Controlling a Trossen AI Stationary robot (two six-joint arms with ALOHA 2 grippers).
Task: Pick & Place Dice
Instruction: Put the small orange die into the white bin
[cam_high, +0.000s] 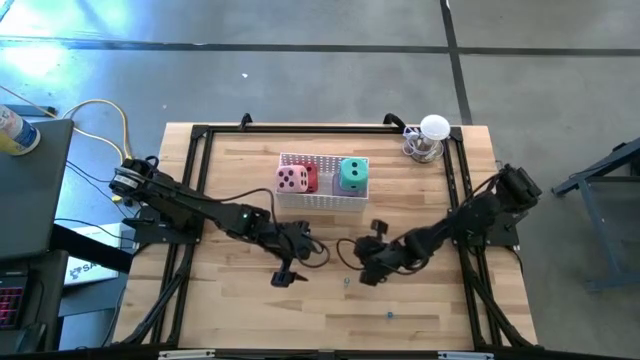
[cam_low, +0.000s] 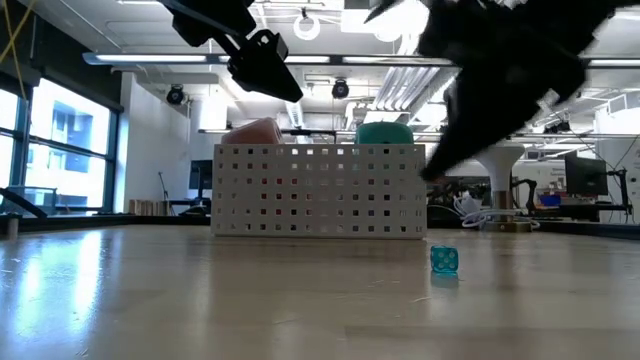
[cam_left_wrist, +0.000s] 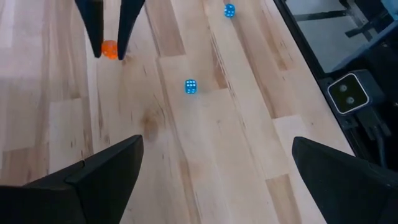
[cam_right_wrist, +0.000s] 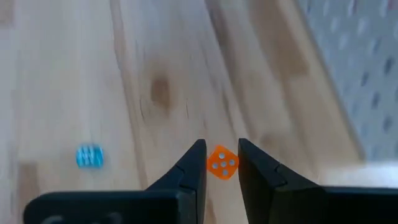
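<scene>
The right gripper is pinching a small orange die between its fingers above the surface; such a slim hold could be letting it slip. The left gripper is hovering released. Large dice are sitting in the white basket. No writing is readable.
</scene>
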